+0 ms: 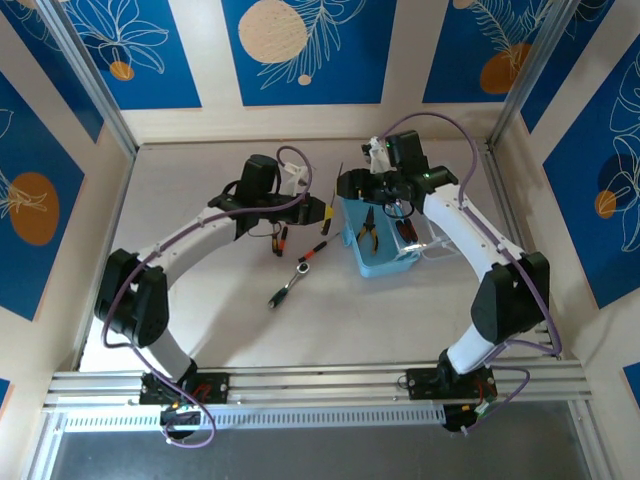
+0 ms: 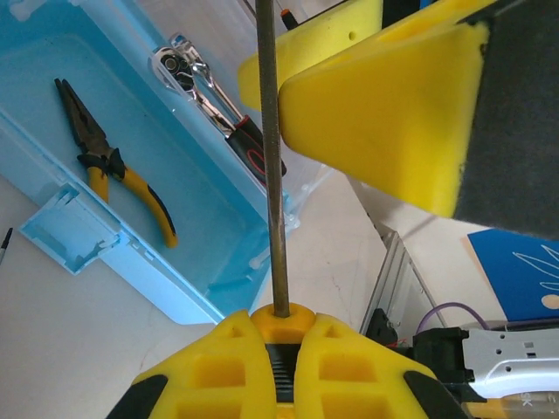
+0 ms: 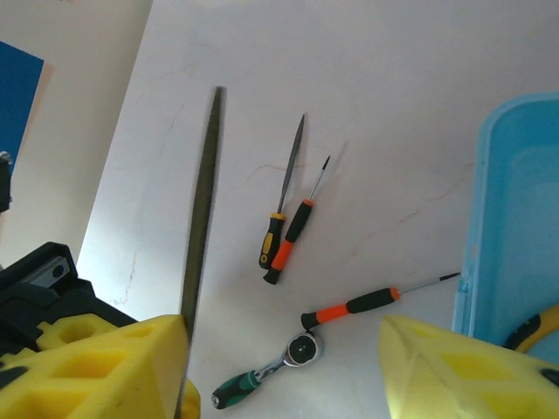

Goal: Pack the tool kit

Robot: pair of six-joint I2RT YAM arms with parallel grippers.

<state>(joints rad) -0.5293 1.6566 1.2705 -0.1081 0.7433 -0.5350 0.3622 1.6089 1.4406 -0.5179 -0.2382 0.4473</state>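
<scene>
My left gripper [image 2: 281, 327] [image 1: 318, 208] is shut on the yellow handle of a long metal file [image 2: 272, 157], held above the table left of the case. The shaft [image 3: 203, 201] runs between the fingers of my right gripper [image 3: 284, 336] [image 1: 352, 185], against one finger [image 3: 131, 367]; the other finger stands well apart, so the gripper is open. The light-blue case [image 2: 157, 279] [image 1: 385, 262] lies open with yellow-handled pliers [image 2: 113, 166] and a red-black-handled ratchet [image 2: 210, 92] inside.
On the table left of the case lie a green-handled ratchet [image 3: 266, 371], an orange-black screwdriver [image 3: 349, 307], a second small screwdriver [image 3: 293, 236] and a yellow-black-handled tool [image 3: 281, 205]. Frame rails and walls bound the table on all sides.
</scene>
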